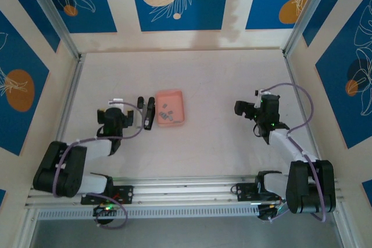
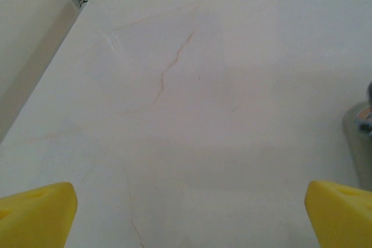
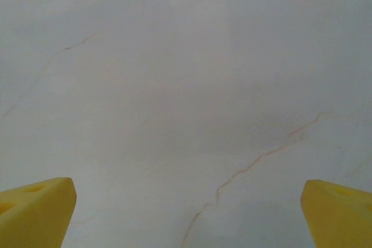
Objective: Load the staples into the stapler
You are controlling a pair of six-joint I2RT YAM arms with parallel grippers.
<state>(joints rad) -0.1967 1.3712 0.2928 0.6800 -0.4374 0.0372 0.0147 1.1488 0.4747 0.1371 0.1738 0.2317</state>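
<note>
- Table (image 1: 215, 79): pale marble-look top w/ thin reddish veins, boxed in by blue-and-cream wall panels. Metal rail (image 1: 186, 193) runs along the near edge.
- L arm (image 1: 64, 169): black/grey, based near-left, reaches fwd over the L part of the table.
- R arm (image 1: 308, 184): based near-right, reaches fwd over the R part, well apart from tray + stapler.
- L gripper (image 2: 189, 207): jaws spread wide, nothing betw them. Yellow fingertips (image 2: 35, 213) sit at the bottom corners of its wrist view w/ bare table betw. In top view it sits just L of the stapler; contact can't be told.
- R gripper (image 3: 189, 207): jaws also wide apart, empty. Its yellow fingertips (image 3: 35, 210) are at both bottom corners of its wrist view, over bare veined table.
- Tray (image 1: 174, 96): salmon-pink, rectangular, shallow, centre-left on the table, much nearer the L arm than the R.
- Stapler (image 1: 149, 113): black, slim, lies on the table just L of the tray, long axis near-to-far. Touching the tray or not: can't tell.
- Grey obj (image 2: 361, 126): at the R border of the L wrist view, cropped + blurred, can't ID.
- Staples (image 1: 167, 114): few tiny grey strips, loose inside the tray, mostly in its near half.
</note>
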